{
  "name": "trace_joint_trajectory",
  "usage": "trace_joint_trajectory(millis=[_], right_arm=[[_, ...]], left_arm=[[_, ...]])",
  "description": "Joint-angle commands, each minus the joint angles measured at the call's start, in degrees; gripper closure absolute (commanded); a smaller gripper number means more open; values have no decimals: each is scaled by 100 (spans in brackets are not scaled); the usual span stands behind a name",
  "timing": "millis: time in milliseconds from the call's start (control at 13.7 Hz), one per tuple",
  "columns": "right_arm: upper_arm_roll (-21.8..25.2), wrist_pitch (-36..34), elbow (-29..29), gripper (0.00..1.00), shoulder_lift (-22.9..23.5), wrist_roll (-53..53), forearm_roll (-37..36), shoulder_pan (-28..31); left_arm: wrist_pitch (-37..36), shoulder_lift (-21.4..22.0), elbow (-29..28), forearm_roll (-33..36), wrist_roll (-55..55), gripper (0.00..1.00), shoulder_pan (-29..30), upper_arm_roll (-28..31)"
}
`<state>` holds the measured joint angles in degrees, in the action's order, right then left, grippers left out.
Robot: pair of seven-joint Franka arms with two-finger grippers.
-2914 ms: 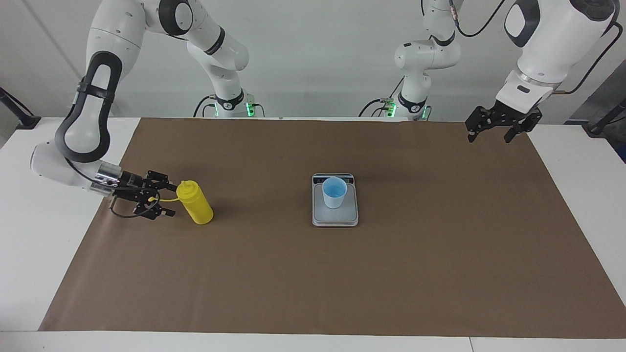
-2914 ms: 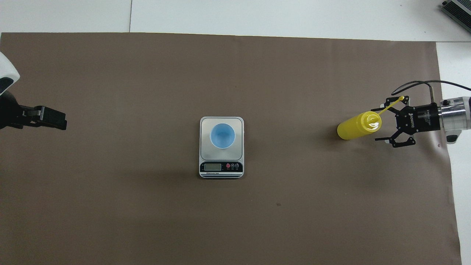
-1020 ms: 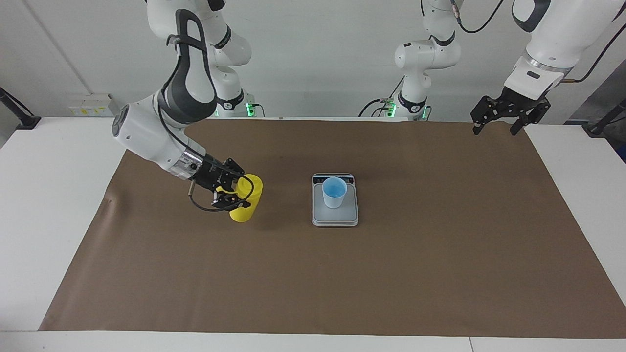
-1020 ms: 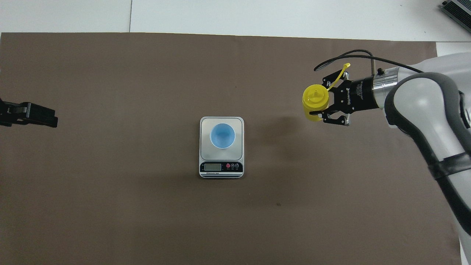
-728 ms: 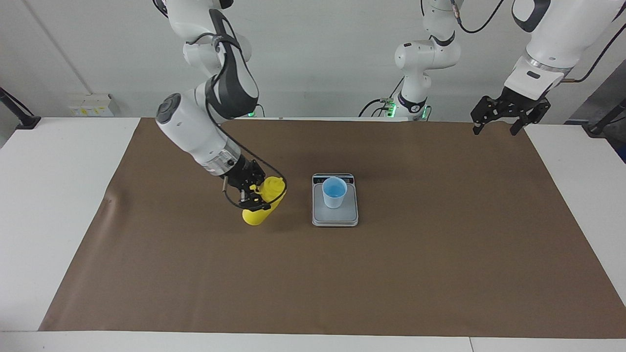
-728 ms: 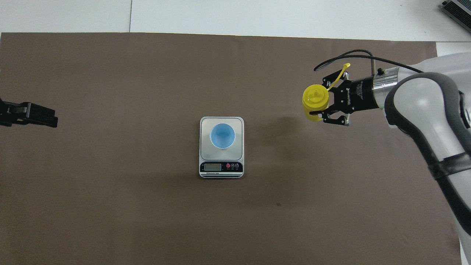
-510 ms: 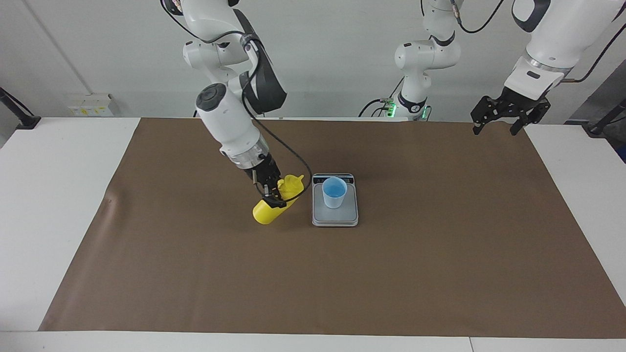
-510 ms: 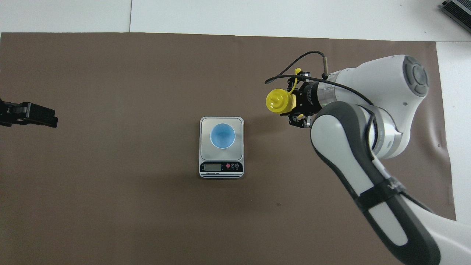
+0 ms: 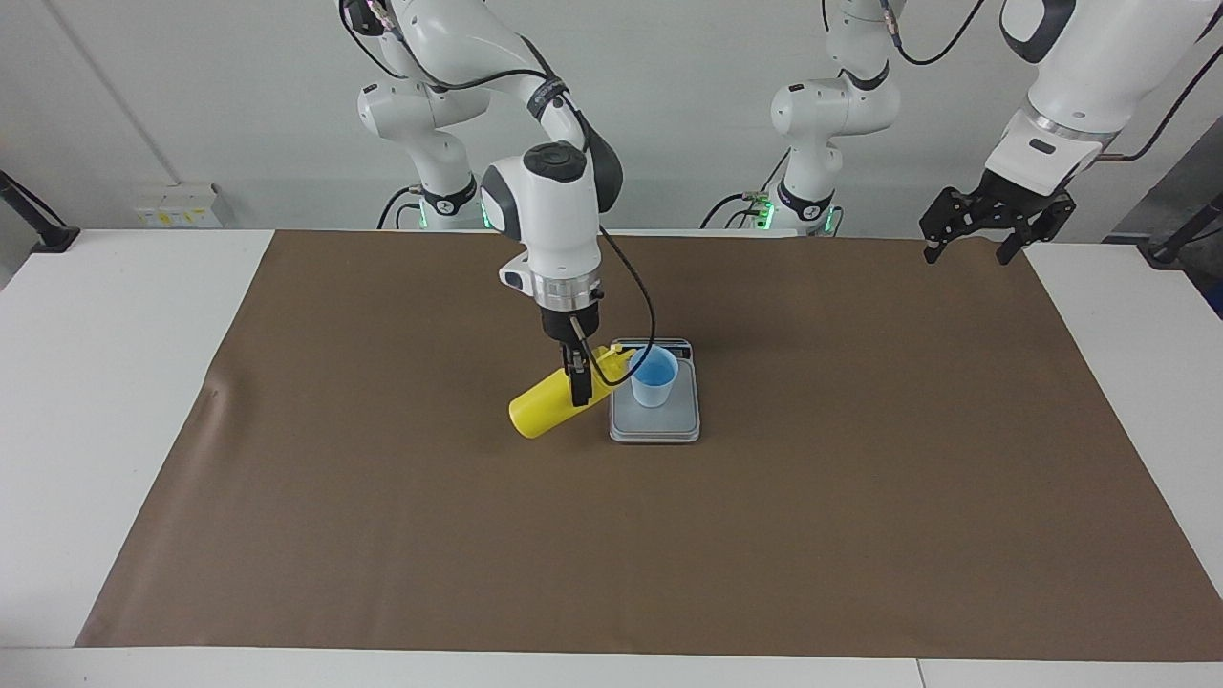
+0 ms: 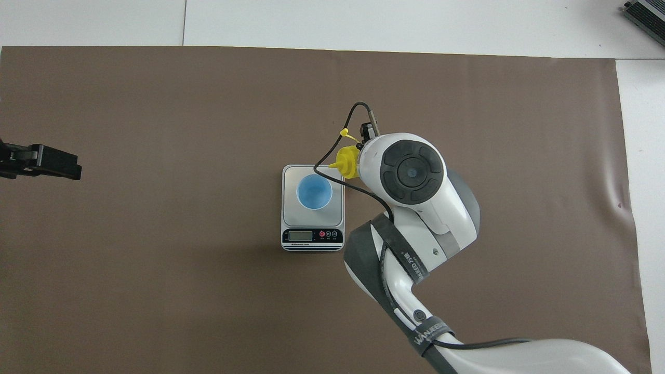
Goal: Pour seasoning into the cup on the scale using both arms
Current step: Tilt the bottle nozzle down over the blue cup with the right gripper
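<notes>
The yellow seasoning bottle (image 9: 545, 409) hangs tilted above the mat, beside the scale, with my right gripper (image 9: 577, 384) shut on its upper body. Its nozzle (image 10: 340, 164) points at the rim of the light blue cup (image 9: 654, 378), and its cap strap sticks out to the side. Upright, the cup (image 10: 314, 191) stands on the plate of the silver scale (image 9: 659, 428), whose display strip (image 10: 311, 236) faces the robots. In the overhead view the right wrist hides the gripper and most of the bottle. My left gripper (image 9: 984, 239) waits open in the air over the mat's edge at the left arm's end.
A brown paper mat (image 9: 764, 535) covers most of the white table (image 9: 96, 382). It has a small wrinkle (image 9: 215, 392) toward the right arm's end. The right arm reaches over the mat beside the scale. A grey device (image 10: 647, 15) lies at the table's corner farthest from the robots.
The right arm has carried the bottle from the right arm's end of the mat to the scale and tipped it, nozzle toward the cup. The left arm has risen slightly.
</notes>
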<state>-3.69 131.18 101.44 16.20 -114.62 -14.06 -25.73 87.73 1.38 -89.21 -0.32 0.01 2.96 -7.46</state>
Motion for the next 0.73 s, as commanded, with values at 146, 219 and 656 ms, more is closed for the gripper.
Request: trace_joint_trajectory(millis=[146,219,656], right_arm=[[17,-40,-54,95,120,-324,-1517,-344],[8,-118,-54,95,164,-351,-1886,-423],[8,-856,-360,95,462,-360,-3348,-758]], left_arm=[[-45,144,-140,-82,17,0,90,-36],[-45,144,-140,-82,17,0,90,-36],[-45,144,-140,-82,17,0,90,-36]])
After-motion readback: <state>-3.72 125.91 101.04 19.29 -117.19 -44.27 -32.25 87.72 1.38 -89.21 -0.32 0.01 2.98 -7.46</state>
